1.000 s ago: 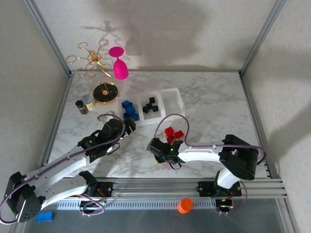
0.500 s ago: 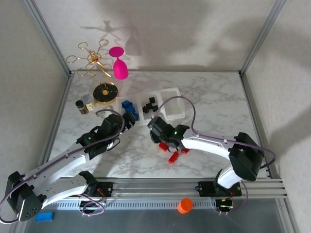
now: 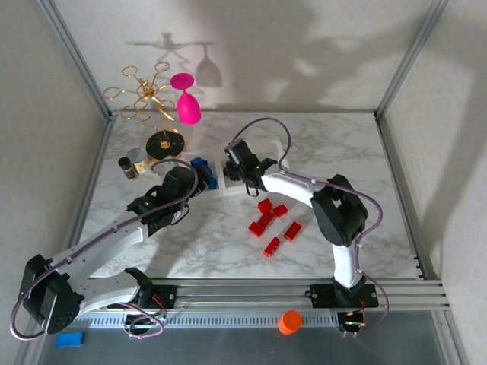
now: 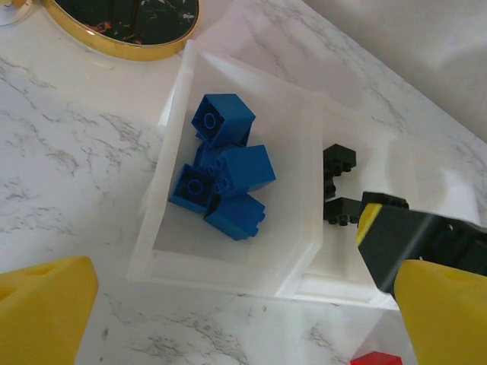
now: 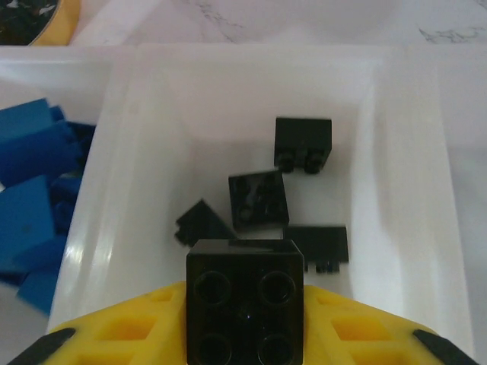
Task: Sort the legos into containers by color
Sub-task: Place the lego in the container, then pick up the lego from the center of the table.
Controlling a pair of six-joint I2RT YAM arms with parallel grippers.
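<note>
The right gripper [image 5: 244, 334] was clamped on a black two-by-two brick [image 5: 243, 293], held just over the middle compartment [image 5: 388, 152], probably so it would drop among the four black bricks [image 5: 257, 199] lying there. The left gripper [image 4: 243, 319] hung wide and empty above the blue bricks [image 4: 228, 179] in the left compartment [image 4: 171, 122]. The right wrist view made the grip plain, which the arm hid from above. The top view added the unsorted red bricks [image 3: 264, 205] on the marble top [image 3: 342, 144].
</note>
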